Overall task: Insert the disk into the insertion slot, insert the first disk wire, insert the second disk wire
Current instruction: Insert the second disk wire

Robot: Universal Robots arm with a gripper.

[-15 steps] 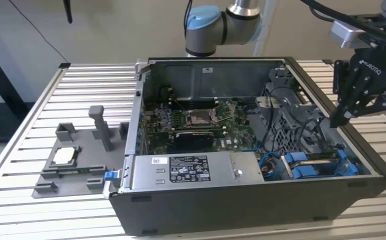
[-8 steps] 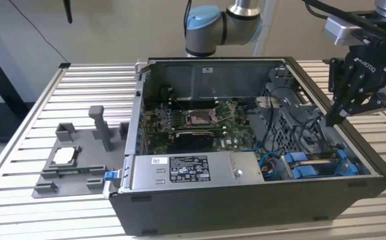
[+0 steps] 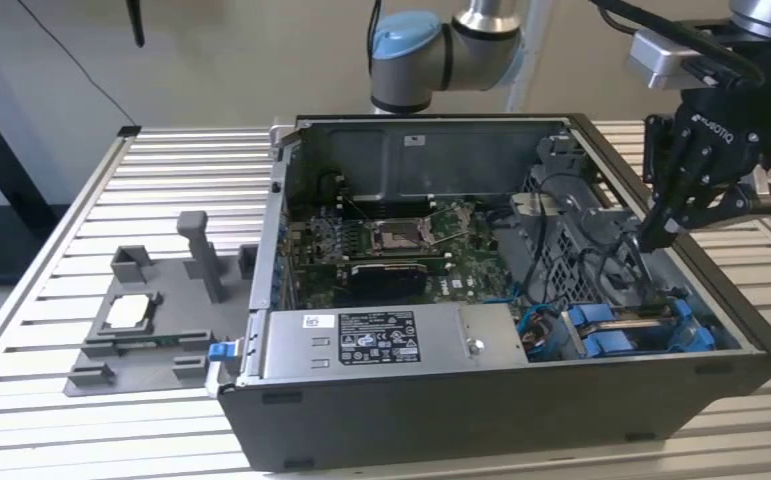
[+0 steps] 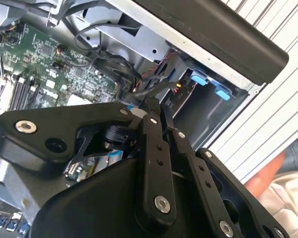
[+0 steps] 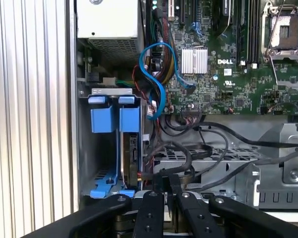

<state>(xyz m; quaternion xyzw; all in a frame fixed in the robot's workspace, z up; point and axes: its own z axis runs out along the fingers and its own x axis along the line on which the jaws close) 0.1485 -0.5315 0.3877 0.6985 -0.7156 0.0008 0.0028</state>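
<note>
Black-fingered, the pincer (image 3: 652,240) hangs over the corner of the open computer case (image 3: 492,400) that lies toward the exterior view's right. Its fingers are drawn narrow, almost together. In both wrist views the tips (image 4: 154,101) (image 5: 168,174) close on a black wire (image 4: 164,85) that runs across them just above the drive bay (image 5: 85,148). More dark wires loop beside it, over the grey metal cage (image 5: 223,156).

Just beyond the tips, the disk (image 5: 133,158) stands on edge in the bay, dark along the side that shows and framed by its bright blue carrier. A second blue carrier (image 5: 102,119) sits right beside it, nearer the case wall. In the exterior view the blue carriers (image 3: 615,340) show in the near corner of the case, below the pincer.

A thin blue cable (image 5: 156,74) curls from near the bay toward the green motherboard (image 3: 385,240), which covers the floor of the case and carries a small ribbed silver heat sink (image 5: 194,60). The grey power-supply box (image 3: 372,340) with its pale label lies along the near wall, toward the exterior view's left of the bay.

Above the case's far wall the arm (image 3: 425,50) shows a grey joint with a light blue cap. The case rests on a slatted metal tabletop (image 3: 38,400). On the exterior view's left, apart from the case, a grey fixture (image 3: 158,310) with upright posts holds a small pale square part (image 3: 129,312).
</note>
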